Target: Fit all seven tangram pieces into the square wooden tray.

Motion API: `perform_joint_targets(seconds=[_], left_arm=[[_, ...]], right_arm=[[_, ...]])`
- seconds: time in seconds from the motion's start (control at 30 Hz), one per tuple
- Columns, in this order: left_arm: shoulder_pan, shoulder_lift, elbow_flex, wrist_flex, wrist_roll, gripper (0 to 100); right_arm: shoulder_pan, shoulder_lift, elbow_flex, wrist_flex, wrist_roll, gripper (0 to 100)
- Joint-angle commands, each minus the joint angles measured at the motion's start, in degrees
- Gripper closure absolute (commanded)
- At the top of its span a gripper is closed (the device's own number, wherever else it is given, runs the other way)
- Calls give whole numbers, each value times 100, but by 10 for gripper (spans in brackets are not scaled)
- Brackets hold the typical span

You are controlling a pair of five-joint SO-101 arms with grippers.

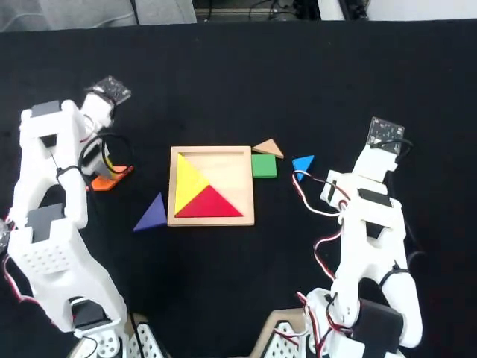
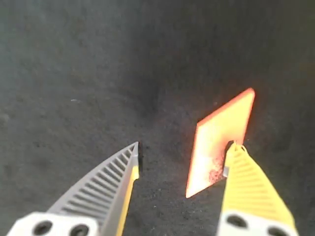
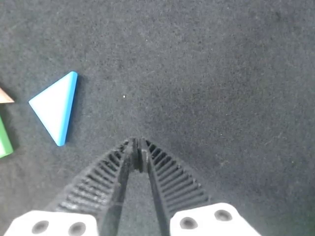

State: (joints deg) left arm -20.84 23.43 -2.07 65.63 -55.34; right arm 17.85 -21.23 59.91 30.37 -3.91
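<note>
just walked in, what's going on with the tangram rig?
Two pieces are in: the yellow triangle and red triangle lie in the wooden tray. The left gripper is open low over the mat, one fingertip at the orange parallelogram, not gripping it. The right gripper is shut over bare mat beside the blue triangle. In the high view the purple triangle lies left of the tray; the green square and tan triangle lie by its right edge.
</note>
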Motion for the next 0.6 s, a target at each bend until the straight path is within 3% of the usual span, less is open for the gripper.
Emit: perform_joint_targets(seconds=[0.0,0.27,0.57], left_arm=[[-92,-299,66,-114,-229,726],[40,-176,119,-70,-246,726],[207,1090,-479,-105,-141,726]], right_arm=[[-123,-207,-356,-105,-18,984],[-123,-207,-356,-105,-18,984],[-123,-207,-356,-105,-18,984]])
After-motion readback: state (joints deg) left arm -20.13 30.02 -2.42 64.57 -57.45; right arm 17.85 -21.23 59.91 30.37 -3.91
